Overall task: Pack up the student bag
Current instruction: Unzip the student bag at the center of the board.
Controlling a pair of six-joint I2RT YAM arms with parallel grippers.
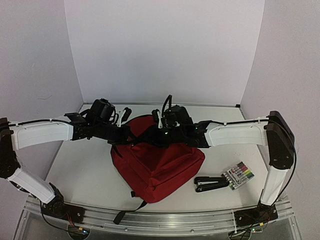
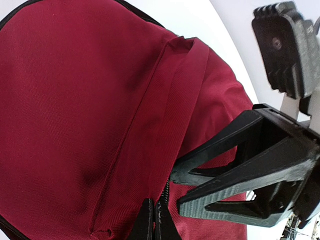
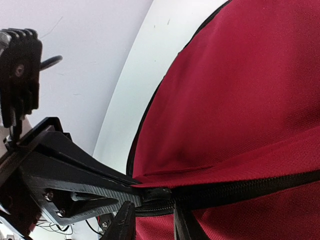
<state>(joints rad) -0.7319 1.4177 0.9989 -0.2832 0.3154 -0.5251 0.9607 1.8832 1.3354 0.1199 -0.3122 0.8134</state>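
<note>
Robot lab booth: white backdrop walls (image 1: 165, 50), table (image 1: 82, 167) (aluminium mounting rail (image 1: 165, 220))

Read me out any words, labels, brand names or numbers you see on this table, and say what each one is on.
No text here can be read.
Marker pack: there is printing on its label, too small and blurred to read.
Backpack: no word, logo or tag shows in any view.
Stapler: no marking can be made out.

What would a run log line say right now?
left gripper: shut on student bag by zipper | right gripper: jaws apart astride zipper | stapler, markers: on table
</note>
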